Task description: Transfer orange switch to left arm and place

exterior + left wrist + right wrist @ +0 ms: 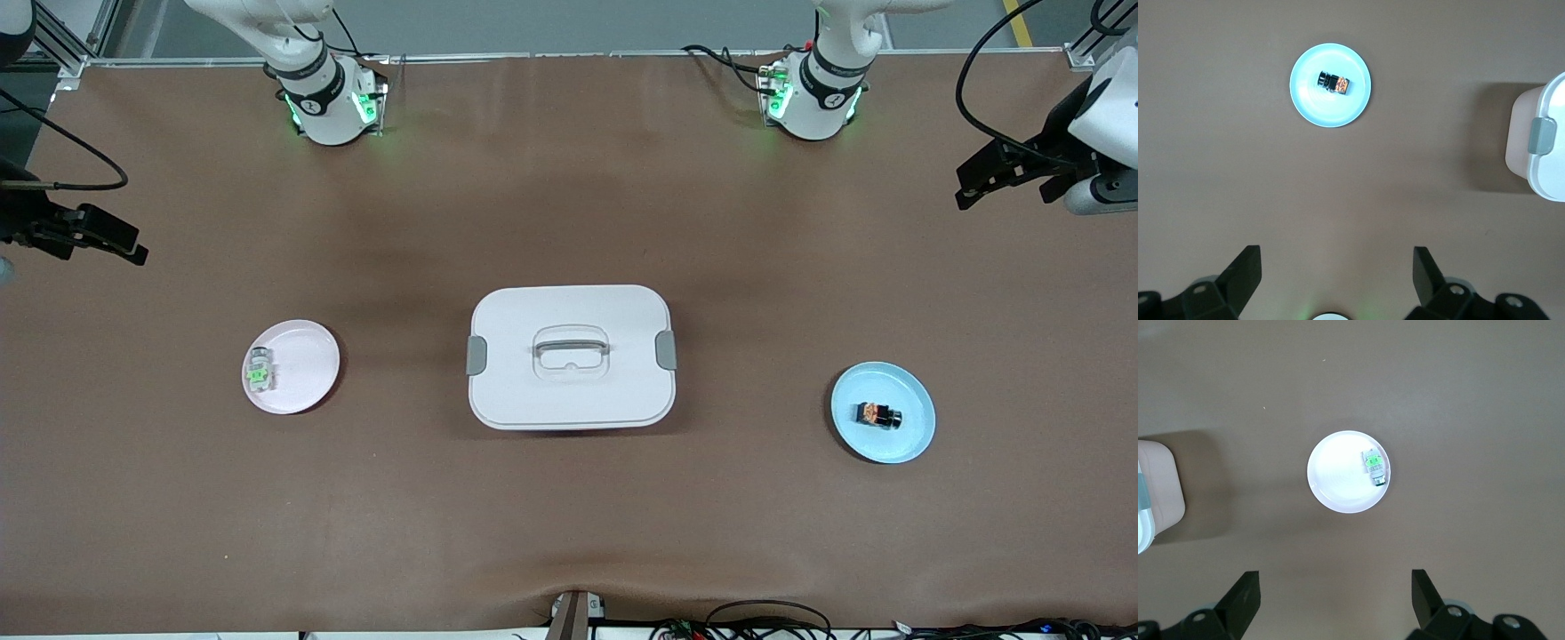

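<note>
The orange switch [878, 415] [1333, 83], a tiny black block with an orange middle, lies on a blue plate [911, 436] [1330, 110] toward the left arm's end of the table. The white box [571, 382] [1546, 167] with grey latches stands mid-table. My left gripper [967, 185] [1337, 267] hangs open and empty over bare table at the left arm's end, apart from the plate. My right gripper [133, 249] [1336, 587] hangs open and empty over bare table at the right arm's end.
A pink plate [307, 356] [1338, 480] toward the right arm's end carries a clear block with a green centre [260, 370] [1374, 467]. The box's edge [1155, 493] shows in the right wrist view. Brown table surface lies between the plates and the box.
</note>
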Action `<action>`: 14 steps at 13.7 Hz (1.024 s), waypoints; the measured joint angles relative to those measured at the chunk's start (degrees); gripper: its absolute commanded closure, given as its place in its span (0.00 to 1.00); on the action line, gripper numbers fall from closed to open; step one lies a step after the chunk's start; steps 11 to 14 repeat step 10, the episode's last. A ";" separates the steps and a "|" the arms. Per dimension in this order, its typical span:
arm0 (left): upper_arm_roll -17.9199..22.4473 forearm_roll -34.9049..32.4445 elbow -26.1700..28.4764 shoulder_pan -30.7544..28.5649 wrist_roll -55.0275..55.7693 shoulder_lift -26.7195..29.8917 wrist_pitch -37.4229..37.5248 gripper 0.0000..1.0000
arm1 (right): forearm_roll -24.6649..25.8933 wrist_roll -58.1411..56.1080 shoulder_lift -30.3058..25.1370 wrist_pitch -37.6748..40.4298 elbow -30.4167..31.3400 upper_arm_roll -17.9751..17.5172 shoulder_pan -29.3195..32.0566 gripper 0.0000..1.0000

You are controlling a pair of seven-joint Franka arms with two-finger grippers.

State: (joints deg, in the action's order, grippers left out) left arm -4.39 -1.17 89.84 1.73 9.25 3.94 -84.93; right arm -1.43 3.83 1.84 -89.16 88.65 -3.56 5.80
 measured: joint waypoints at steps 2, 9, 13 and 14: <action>-0.04 0.00 0.00 0.02 0.00 0.00 0.00 0.00 | 0.00 0.00 0.00 -0.01 0.06 0.20 0.01 0.00; -0.05 0.00 0.00 0.04 -0.07 0.00 0.00 0.00 | 0.00 0.00 -0.13 -0.05 0.85 0.27 0.01 0.00; -0.05 0.00 -0.01 0.04 -0.07 0.00 0.00 0.00 | 0.00 0.00 -0.15 -0.05 0.86 0.27 0.01 0.00; -0.05 0.00 -0.01 0.04 -0.07 0.00 0.00 0.00 | 0.00 0.00 -0.15 -0.05 0.86 0.27 0.01 0.00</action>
